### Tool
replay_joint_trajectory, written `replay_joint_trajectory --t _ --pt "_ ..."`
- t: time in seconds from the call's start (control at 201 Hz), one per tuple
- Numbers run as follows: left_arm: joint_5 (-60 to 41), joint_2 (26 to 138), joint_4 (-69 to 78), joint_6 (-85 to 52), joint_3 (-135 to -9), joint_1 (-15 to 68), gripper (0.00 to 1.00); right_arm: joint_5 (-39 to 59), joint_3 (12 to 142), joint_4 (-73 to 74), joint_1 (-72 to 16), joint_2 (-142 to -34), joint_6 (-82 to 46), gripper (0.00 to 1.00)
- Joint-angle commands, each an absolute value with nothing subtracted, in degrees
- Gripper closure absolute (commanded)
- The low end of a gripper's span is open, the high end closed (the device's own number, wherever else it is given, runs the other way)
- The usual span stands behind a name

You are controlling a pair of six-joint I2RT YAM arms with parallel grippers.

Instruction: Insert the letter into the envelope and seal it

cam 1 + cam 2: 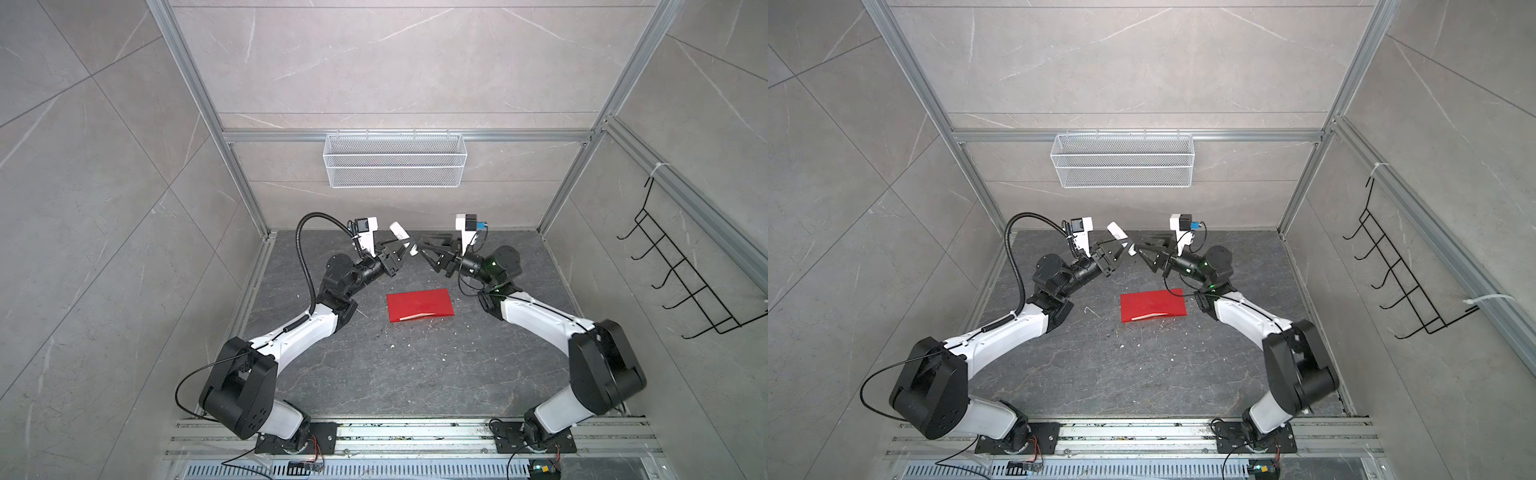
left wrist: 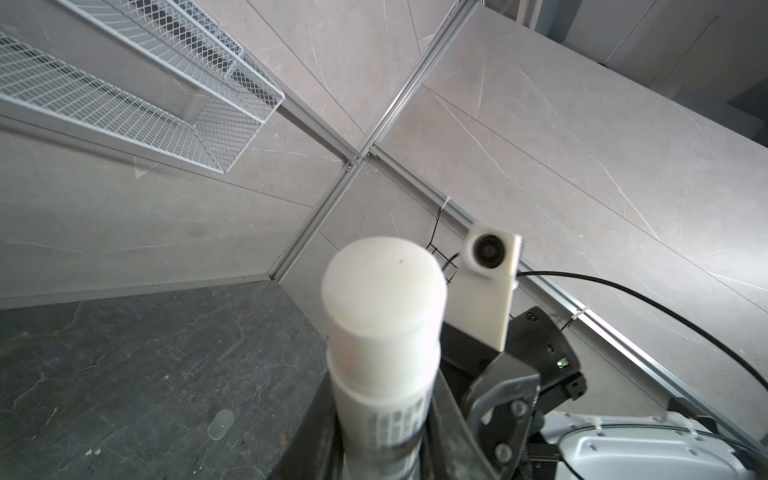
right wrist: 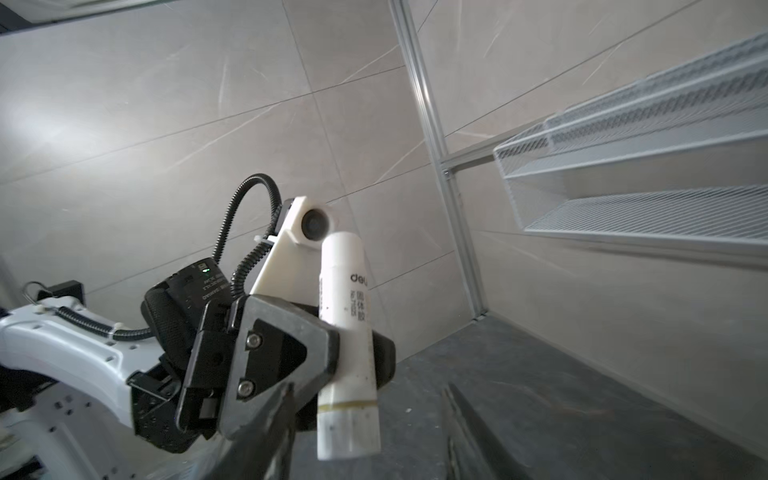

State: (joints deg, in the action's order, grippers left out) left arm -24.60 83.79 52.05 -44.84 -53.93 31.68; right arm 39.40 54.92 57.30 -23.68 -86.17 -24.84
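The red envelope [image 1: 419,305] [image 1: 1152,305] lies flat on the dark table, nearer the front than both grippers. The letter shows in no view. My left gripper [image 1: 404,246] [image 1: 1122,246] [image 2: 386,440] is raised at the back of the table and shut on a white glue stick [image 1: 400,232] [image 1: 1116,230] [image 2: 382,316] [image 3: 347,340], gripped around its middle. My right gripper [image 1: 423,245] [image 1: 1139,247] [image 3: 370,390] faces it, open. The stick's lower end hangs between the spread right fingers, and neither finger presses on it.
A white wire basket [image 1: 395,164] hangs on the back wall above the grippers. A black hook rack [image 1: 685,282] is fixed to the right wall. Small white scraps [image 1: 392,346] dot the table, and a small translucent disc [image 2: 220,424] lies on it near the left gripper.
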Motion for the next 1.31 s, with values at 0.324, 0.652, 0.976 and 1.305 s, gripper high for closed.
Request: replay_joint_trajectory --t 0.324,0.652,0.976,1.305 --pt "-26.01 82.93 54.76 -44.38 -54.27 31.64 1.0 8.13 44.65 57.81 -35.94 -80.54 24.78 0.33" --pt "-25.95 83.14 54.84 -44.75 -54.39 31.64 1.0 3.22 46.82 60.8 -38.39 -84.51 26.58 0.47" --pt "-26.02 83.33 55.04 -45.08 -54.31 31.64 1.0 2.19 48.73 62.04 -39.64 -86.44 26.81 0.54" --pt "-26.05 83.41 55.2 -45.05 -54.05 31.64 1.0 1.3 49.44 62.05 -40.04 -86.84 26.98 0.74"
